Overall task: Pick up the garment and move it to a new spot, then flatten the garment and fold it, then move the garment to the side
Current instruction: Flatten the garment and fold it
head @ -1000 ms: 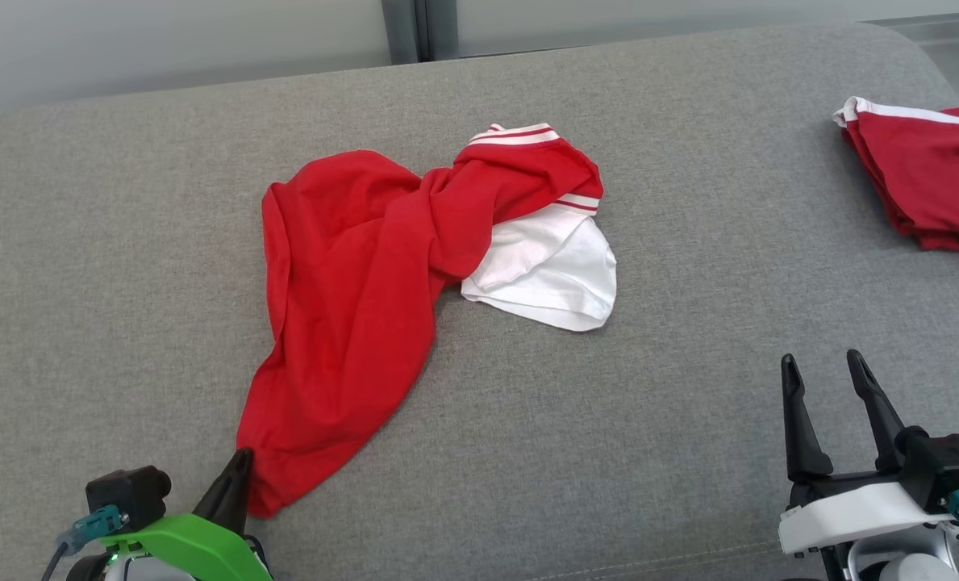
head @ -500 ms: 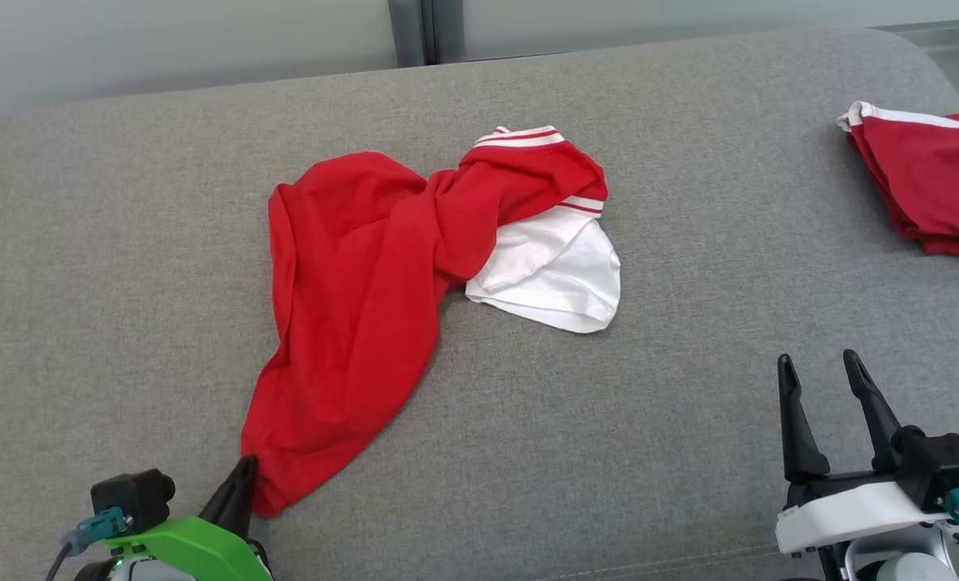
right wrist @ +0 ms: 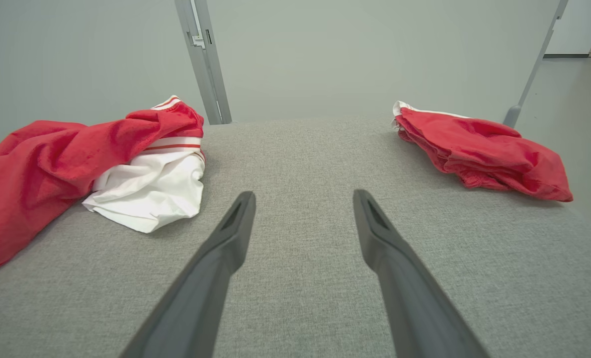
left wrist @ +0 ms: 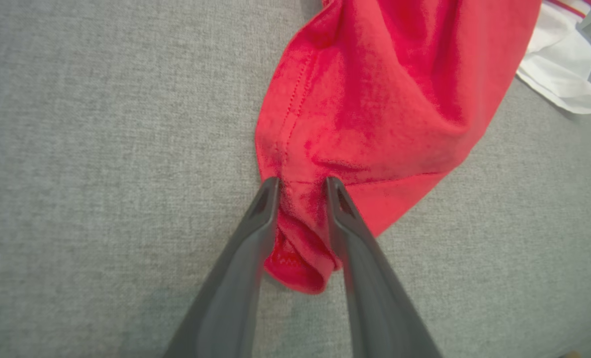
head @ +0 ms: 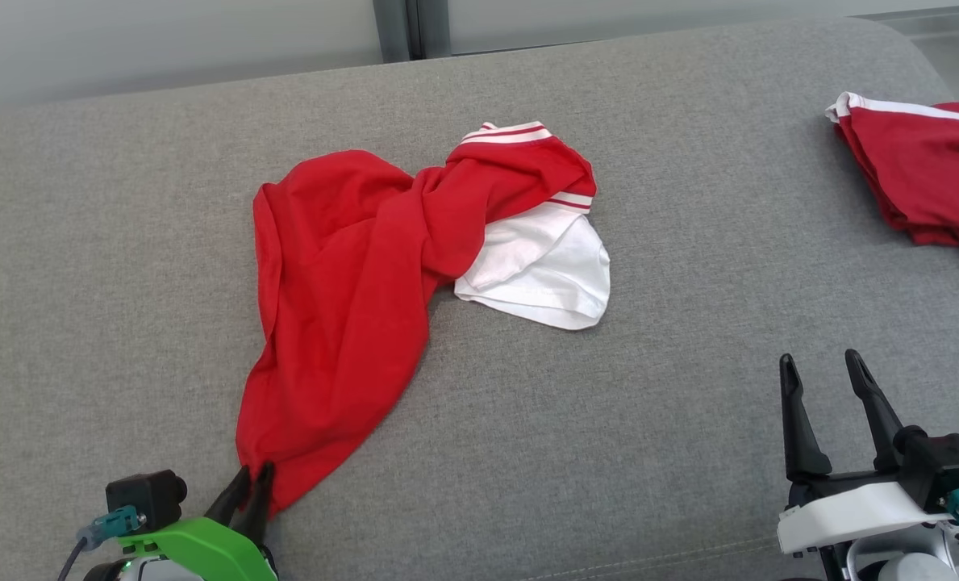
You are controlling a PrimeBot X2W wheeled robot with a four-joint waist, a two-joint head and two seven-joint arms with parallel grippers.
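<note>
Locate the garment (head: pixel 342 307) crumpled left of centre on the grey cushion (head: pixel 689 387), its red tail reaching the near edge. Your left gripper (head: pixel 254 484) is closing on that tail's corner. Your right gripper (head: pixel 823 367) stands spread, empty, by the near right corner. A second red garment (head: pixel 923 177) lies at the right edge.
</note>
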